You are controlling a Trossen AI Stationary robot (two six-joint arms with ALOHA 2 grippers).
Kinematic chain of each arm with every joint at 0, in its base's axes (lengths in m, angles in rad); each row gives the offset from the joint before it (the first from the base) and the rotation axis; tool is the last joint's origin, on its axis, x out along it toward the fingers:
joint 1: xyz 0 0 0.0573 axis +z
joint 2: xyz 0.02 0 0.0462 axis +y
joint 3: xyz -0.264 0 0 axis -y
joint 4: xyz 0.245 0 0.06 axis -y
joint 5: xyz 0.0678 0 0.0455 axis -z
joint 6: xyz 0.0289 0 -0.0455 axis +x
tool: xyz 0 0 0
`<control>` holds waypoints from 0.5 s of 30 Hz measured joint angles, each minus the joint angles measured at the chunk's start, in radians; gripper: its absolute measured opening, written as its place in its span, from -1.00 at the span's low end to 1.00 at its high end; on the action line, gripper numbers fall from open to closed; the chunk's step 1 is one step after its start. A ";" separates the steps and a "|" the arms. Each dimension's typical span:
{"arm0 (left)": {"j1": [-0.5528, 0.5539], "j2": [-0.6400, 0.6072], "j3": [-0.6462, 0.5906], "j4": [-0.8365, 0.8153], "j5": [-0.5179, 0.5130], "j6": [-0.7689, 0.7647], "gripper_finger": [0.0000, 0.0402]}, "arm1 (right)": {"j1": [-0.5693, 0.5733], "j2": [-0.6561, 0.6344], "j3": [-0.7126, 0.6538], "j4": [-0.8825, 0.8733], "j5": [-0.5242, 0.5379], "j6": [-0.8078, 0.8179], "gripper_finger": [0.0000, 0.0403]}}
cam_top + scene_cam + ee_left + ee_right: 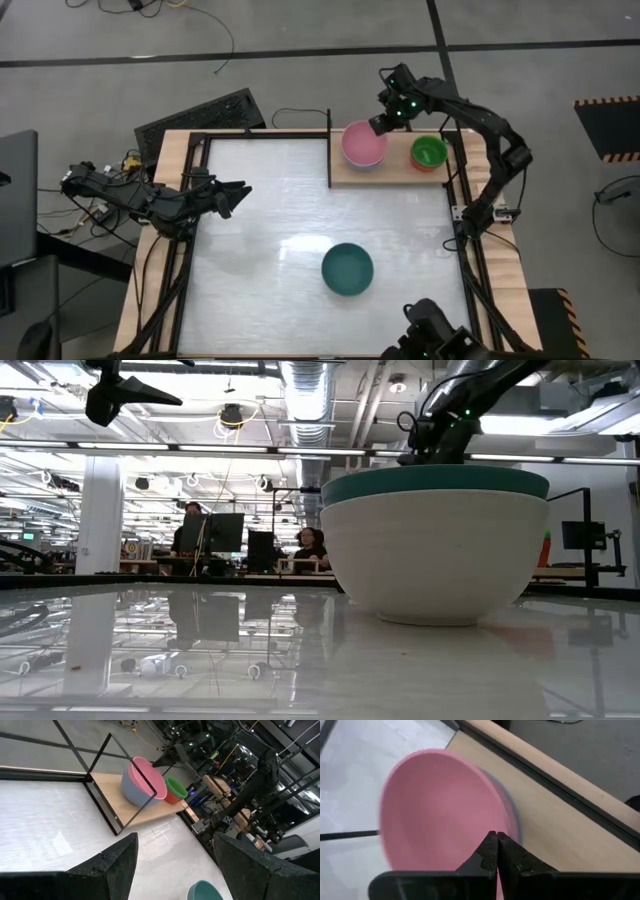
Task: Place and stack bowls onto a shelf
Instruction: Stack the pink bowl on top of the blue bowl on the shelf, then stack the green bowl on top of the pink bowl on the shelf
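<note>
Blue bowl (131,791): sat mostly hidden under the pink bowl (364,144).
White bowl (434,558): its inside was covered by the teal bowl (436,481) nested in it.
Red bowl (173,797): only a sliver showed beneath the green bowl (429,152).
People behind the table (311,547): too small to make out.

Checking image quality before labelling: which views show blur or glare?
Right wrist view: the pink bowl looks smeared at its rim. Low view: the glossy table mirrors the ceiling lights. High view: soft sheen on the tabletop, otherwise clear.
</note>
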 joint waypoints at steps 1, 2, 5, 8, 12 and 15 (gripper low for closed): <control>0.000 0.000 0.000 0.000 0.000 0.000 0.22 | -0.003 0.006 0.000 -0.001 0.000 0.002 -0.89; 0.000 0.000 0.000 0.000 0.000 0.000 0.22 | -0.005 0.009 0.000 -0.003 -0.001 0.002 -0.89; 0.000 0.000 0.000 0.000 -0.001 0.000 0.22 | -0.004 0.005 0.000 0.010 0.001 -0.011 -0.90; 0.000 0.000 0.000 -0.001 -0.008 0.000 0.22 | -0.001 0.006 0.000 0.016 0.000 -0.013 -0.88; 0.000 0.000 0.000 -0.001 -0.009 -0.001 0.22 | -0.002 -0.016 -0.001 0.026 -0.072 -0.027 -0.87; 0.000 0.000 0.000 -0.001 -0.010 -0.001 0.22 | 0.041 -0.070 0.000 0.030 -0.187 -0.020 -0.87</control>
